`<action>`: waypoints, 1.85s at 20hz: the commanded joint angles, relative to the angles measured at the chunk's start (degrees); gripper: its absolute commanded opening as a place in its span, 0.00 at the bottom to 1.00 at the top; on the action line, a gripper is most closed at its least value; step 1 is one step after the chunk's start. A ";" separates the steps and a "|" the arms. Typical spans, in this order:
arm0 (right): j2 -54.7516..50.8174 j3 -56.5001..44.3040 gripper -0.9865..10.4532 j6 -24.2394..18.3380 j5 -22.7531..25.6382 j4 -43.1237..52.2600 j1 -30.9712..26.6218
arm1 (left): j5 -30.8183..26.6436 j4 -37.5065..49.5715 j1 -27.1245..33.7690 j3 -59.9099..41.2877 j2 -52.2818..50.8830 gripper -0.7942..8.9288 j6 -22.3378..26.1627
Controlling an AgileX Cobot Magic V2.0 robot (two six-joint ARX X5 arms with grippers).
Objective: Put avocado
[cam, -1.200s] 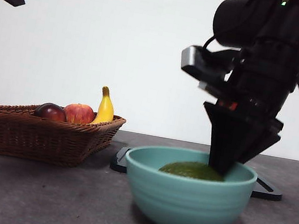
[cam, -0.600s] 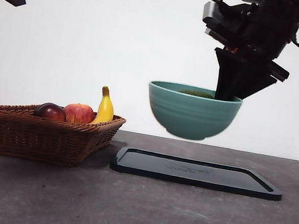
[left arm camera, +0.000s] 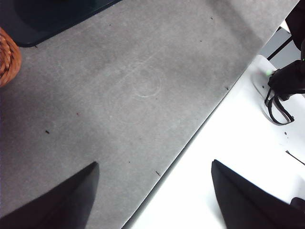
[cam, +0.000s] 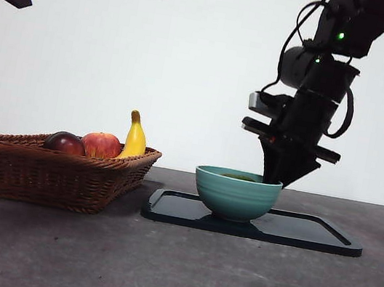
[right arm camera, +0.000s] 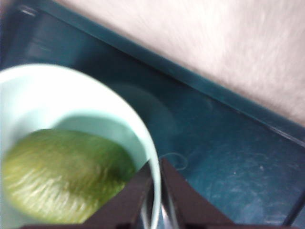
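Two black jaws of the right gripper point(right arm camera: 156, 191) pinch the bowl point(cam: 236, 193) rim — avocado point(right arm camera: 62, 174) inside, bowl on the tray point(cam: 310, 233); left gripper point(left arm camera: 152, 200) spread wide.

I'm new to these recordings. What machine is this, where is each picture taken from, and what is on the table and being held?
This is a two-armed table robot; each arm ends in a two-jawed tool. The front view looks level across the table. It shows a wicker basket holding a dark red fruit, a red apple and a banana, beside a black tray. A teal bowl stands on the tray. The right tool, seen close from its wrist camera, pinches the bowl's rim; the avocado lies inside. The left tool, from its own wrist camera, is open, holds nothing and waits above bare table.
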 commanded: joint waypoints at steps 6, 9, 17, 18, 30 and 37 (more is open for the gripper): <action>1.27 1.53 0.15 0.83 -0.33 -0.33 -0.09 | 0.09 0.42 -0.37 0.55 0.31 0.46 1.01; 1.01 1.90 0.28 1.05 0.07 -2.51 -0.11 | 0.09 0.44 -0.37 0.55 0.31 0.46 0.98; -14.97 12.87 0.34 0.39 2.71 -14.34 0.15 | 0.09 0.66 -0.37 0.55 0.31 0.46 0.98; -19.19 12.74 0.34 0.39 2.82 -15.87 0.55 | 0.09 0.66 -0.37 0.55 0.31 0.46 0.98; -64.41 -24.41 0.34 0.39 -5.77 -15.08 1.70 | 0.09 0.70 -0.37 0.55 0.31 0.46 1.11; -84.59 -43.78 0.34 0.92 -12.79 -13.16 2.43 | 0.09 0.70 -0.37 0.55 0.31 0.46 1.09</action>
